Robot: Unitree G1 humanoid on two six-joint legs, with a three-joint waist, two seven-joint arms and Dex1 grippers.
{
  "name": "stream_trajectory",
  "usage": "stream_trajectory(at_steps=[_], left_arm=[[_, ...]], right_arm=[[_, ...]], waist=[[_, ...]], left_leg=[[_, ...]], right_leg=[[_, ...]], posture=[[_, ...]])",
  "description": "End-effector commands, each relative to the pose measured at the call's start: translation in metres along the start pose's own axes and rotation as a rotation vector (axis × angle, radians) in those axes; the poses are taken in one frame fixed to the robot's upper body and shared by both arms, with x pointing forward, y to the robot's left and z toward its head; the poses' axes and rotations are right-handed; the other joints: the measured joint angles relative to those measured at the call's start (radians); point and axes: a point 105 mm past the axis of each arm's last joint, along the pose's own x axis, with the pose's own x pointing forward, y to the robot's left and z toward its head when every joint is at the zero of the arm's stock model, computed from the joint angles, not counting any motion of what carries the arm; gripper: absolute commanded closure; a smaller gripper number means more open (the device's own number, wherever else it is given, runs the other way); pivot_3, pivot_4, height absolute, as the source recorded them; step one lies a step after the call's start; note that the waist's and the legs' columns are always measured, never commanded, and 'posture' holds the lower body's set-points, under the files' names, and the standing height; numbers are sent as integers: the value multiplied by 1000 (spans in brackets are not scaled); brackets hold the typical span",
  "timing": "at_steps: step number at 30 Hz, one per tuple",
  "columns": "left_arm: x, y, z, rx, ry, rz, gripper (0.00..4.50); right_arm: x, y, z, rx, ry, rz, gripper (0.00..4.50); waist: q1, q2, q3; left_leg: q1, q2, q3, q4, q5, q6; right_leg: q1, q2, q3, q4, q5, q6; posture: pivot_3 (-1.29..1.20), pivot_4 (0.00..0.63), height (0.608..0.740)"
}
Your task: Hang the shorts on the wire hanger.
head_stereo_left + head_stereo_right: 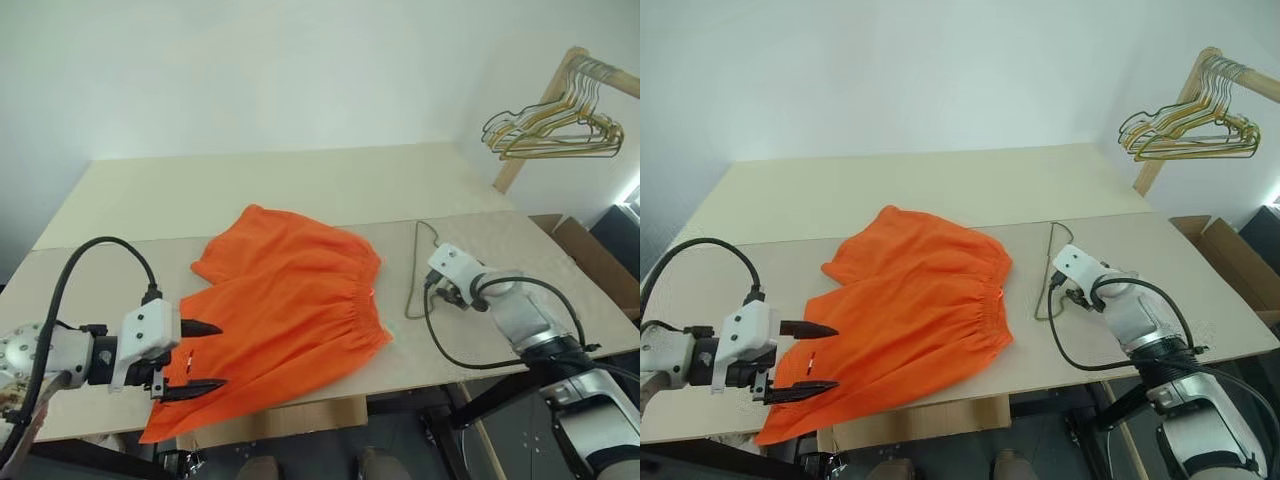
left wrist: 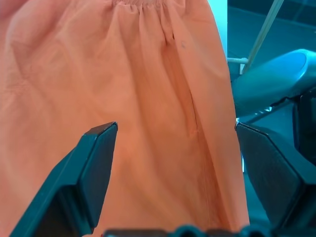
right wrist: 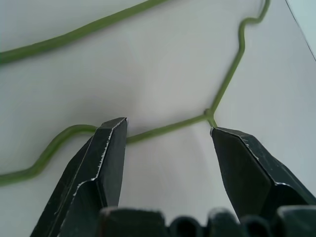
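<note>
While the orange shorts (image 1: pixel 285 310) lie spread flat on the pale table (image 1: pixel 300 185), one leg hem spilling over the near edge, the thin olive wire hanger (image 1: pixel 1050 280) rests just beside their gathered waistband, apart from the fabric. That layout seems meant to give each arm its own target. The right gripper (image 3: pixel 168 131) hangs low over the hanger with its black fingers parted, straddling the wire near the twist below the hook, holding nothing, probably lining up a pinch. The left gripper (image 1: pixel 195 358) is spread wide and empty above the shorts' near leg. A bunch of gold and grey hangers (image 1: pixel 555 125) hangs on a wooden rack (image 1: pixel 545 105) beyond the table.
</note>
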Motion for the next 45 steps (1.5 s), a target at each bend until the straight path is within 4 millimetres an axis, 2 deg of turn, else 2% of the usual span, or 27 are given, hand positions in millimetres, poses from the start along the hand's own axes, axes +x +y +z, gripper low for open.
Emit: stream_trajectory(at_steps=[1, 3, 6, 16, 24, 28, 33, 35, 38, 41, 43, 45], left_arm=[[-1, 4, 5, 45, -8, 24, 368], [0, 6, 7, 46, -21, 32, 368], [0, 8, 7, 36, -25, 44, 368], [3, 5, 10, 43, -33, 29, 368], [8, 4, 19, 50, -95, 23, 368], [11, 2, 19, 49, -100, 19, 318], [14, 0, 18, 48, -105, 17, 318], [14, 0, 17, 49, -105, 18, 318], [15, 0, 18, 52, -108, 19, 318], [17, 4, 20, 51, -128, 42, 318], [17, 14, 24, 36, -167, 104, 318], [16, 29, 35, 3, -254, 186, 318]], right_arm=[[-18, -19, 42, 223, -165, 13, 1308], [-23, -14, 61, 472, -216, 130, 1308], [-17, -5, 64, 626, -191, 172, 1308], [4, 38, 58, 699, -65, 165, 1308], [10, 57, 48, 695, 16, 187, 1308], [14, 69, 38, 672, 67, 196, 2110], [17, 77, 26, 688, 107, 221, 3938], [18, 80, 21, 684, 122, 231, 4486], [19, 80, 17, 677, 129, 227, 4486], [19, 79, 16, 675, 124, 215, 4486], [18, 70, 20, 667, 93, 169, 4486], [15, 54, 32, 699, 11, 115, 4486]], waist=[[-8, 0, 0], [-22, 0, 0], [-30, 1, 0], [-25, 2, 0], [-33, 2, -1], [-33, 1, -2], [-34, 0, -9], [-34, 0, -14], [-33, 0, -17], [-28, 1, -17], [-25, 1, -17], [-22, 1, -17]], left_leg=[[0, 0, 0, 0, 0, 0], [0, 1, -1, 0, 0, 0], [1, 2, -2, 0, 0, 0], [-1, 1, -2, 0, 0, 0], [0, 1, -2, 0, 0, 0], [0, 1, -2, 0, 0, 0], [1, 1, -2, 0, 0, 0], [1, 1, -2, 0, 0, 0], [3, 1, -2, 0, 0, 0], [11, 1, -3, -2, 0, 0], [17, 1, -3, -3, -1, 1], [17, 1, -3, -2, 0, 1]], right_leg=[[0, 0, 0, 0, 0, 0], [-1, 2, 1, 0, 1, -1], [0, 3, 1, 1, 2, -1], [-1, 1, 0, 0, 2, -1], [0, 1, 0, 0, 2, -1], [0, 1, 0, 0, 2, -1], [1, 1, 0, 0, 2, -1], [1, 1, 0, 0, 2, -1], [4, 1, 0, 0, 2, -1], [13, 1, -1, -3, 1, 0], [19, 1, -1, -4, 1, 0], [20, 1, -2, -4, 1, 0]], posture=[[4, 0, 740], [4, 0, 740], [6, 0, 740], [16, 0, 740], [20, 0, 740], [23, 0, 740], [28, 0, 740], [31, 0, 740], [30, 0, 740], [29, 0, 740], [25, 0, 740], [20, 0, 740]])
